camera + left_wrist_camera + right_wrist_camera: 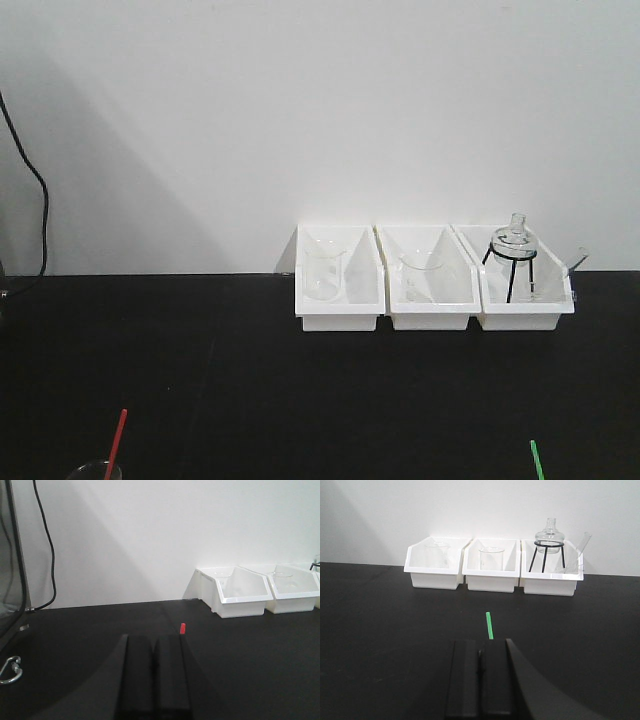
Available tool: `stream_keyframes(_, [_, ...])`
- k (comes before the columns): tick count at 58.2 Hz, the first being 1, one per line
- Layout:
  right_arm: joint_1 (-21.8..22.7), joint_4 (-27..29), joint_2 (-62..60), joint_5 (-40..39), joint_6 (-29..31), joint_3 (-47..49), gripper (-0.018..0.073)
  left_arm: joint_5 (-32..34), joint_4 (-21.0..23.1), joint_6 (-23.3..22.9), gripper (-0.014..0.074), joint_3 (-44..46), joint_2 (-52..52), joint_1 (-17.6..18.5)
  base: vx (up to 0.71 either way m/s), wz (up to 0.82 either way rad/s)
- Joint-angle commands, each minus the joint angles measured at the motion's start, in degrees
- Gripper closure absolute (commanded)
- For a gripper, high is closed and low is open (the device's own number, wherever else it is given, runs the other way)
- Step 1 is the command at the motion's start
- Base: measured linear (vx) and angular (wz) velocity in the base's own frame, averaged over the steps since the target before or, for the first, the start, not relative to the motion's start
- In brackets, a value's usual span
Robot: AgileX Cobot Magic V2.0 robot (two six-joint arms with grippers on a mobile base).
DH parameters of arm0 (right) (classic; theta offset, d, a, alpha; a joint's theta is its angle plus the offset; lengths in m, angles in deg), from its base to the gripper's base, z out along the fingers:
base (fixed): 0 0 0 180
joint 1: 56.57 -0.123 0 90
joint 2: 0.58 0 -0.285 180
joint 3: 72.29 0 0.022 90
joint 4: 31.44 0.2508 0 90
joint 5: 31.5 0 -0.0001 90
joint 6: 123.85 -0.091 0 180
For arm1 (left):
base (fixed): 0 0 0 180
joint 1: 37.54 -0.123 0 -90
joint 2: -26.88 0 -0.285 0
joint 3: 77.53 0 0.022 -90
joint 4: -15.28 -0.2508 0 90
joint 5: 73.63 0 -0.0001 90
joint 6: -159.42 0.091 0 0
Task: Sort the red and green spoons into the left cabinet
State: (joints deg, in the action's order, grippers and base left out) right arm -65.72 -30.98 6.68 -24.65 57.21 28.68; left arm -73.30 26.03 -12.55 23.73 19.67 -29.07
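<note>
Both pincers closed up, with a spoon handle poking out past each

My left pincer (152, 639) has its jaws pressed flat together. The tip of the thin bright red plastic spoon (182, 628) shows just past the far end of its right finger, but the pinch itself is hidden, so I can't tell if it's actually held. The right pincer (481, 642) is closed too, and the thin bright green plastic spoon (489, 625) stands beyond its fingertips toward the far row of three white plastic bins (491, 575), so that one isn't gripped. On the front camera the red handle leans up at near left beside a clear glass rim (93, 470). The green one is at near right, well apart from it, over the black tabletop (250, 380).
</note>
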Motion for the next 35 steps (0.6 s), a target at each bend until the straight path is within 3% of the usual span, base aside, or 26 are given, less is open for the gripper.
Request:
stream_keyframes(1, [0.1,-0.5,-0.7,-4.7,0.2,-0.3,0.0562,4.7,0.0,-0.5,0.0597,-1.0,1.1,0.0,0.00,0.00])
stream_keyframes(35, [0.1,-0.5,-0.7,-4.7,0.2,-0.3,0.0562,4.7,0.0,-0.5,0.0597,-1.0,1.1,0.0,0.00,0.00])
